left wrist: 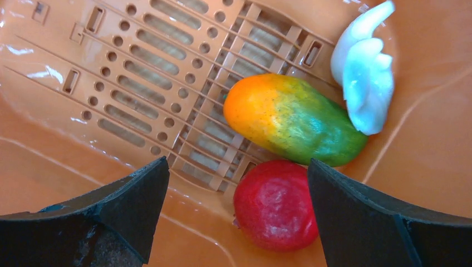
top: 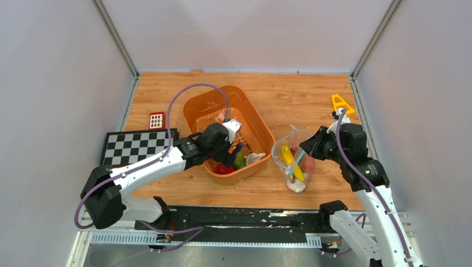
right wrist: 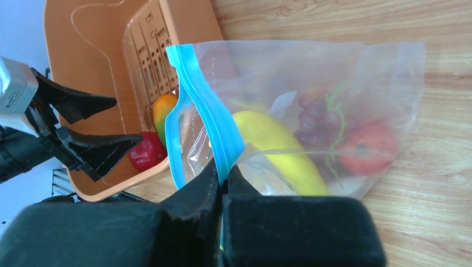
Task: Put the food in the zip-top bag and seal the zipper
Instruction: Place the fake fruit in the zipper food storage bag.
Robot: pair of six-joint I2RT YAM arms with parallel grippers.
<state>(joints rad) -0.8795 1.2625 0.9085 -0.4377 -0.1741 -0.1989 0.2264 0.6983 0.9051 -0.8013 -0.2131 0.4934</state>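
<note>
grey walls box in a wooden tabletop on three sides, and from the top camera i see an orange basket (top: 257, 127) at mid-frame. its near rim lies close to the table's front edge, and bare wood runs behind it. the left gripper (top: 229, 157) reaches down into the basket's near end. just right of the basket, no strip of wood between them, stands the zip-top bag (top: 283, 146). its long axis runs top to bottom of the frame, with the right gripper (top: 308, 148) at its right rim. free wood lies between bag and right wall. a checkerboard (top: 136, 146) and a red grid block (top: 157, 119) sit at left.

left wrist view: my fingers are spread wide around a red round fruit (left wrist: 275, 203) on the basket floor. it is close to the right pad, but i cannot tell whether they touch. an orange-green piece (left wrist: 295, 119) lies slantwise above it, and a white garlic piece (left wrist: 364, 78) is at upper right.

right wrist view: my fingers are pressed together, pinching the zipper (right wrist: 203, 105), which runs from upper left down to the pads. the bag's mouth gapes left toward the basket, with its bottom at right. inside, a banana (right wrist: 278, 150) slants toward lower right, with grapes (right wrist: 320, 119) and a red fruit (right wrist: 370, 147) beside it.
</note>
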